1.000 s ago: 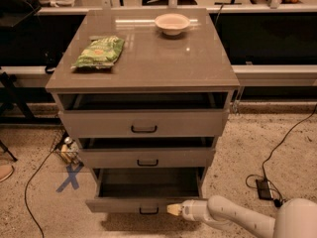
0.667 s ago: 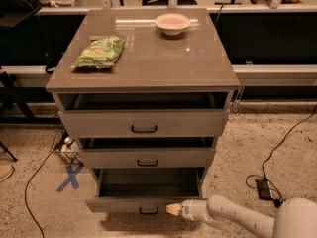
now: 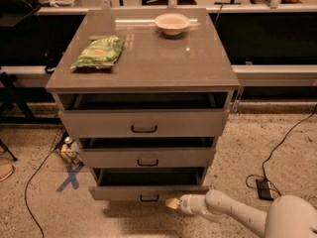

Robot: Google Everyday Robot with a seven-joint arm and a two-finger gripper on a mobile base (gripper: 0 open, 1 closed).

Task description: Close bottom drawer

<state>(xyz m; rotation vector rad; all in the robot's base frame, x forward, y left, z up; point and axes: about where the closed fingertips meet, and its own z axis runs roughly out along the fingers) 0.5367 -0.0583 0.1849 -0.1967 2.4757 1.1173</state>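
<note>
Bottom drawer [image 3: 119, 192] open; close not done.
It's the lowest of three, all ajar. Left of its handle [image 3: 149, 198]: bare front panel. Just right of handle: pincer [image 3: 173, 203], low at the panel edge. Contact unclear, but it's pressed together. Part of the push left, I'd judge. Drawer interior dark; arm [image 3: 237, 217] cut off far right of handle.

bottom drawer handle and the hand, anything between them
Nothing; in the camera view the hand sits just right of the bottom drawer handle, only bare drawer front between.
</note>
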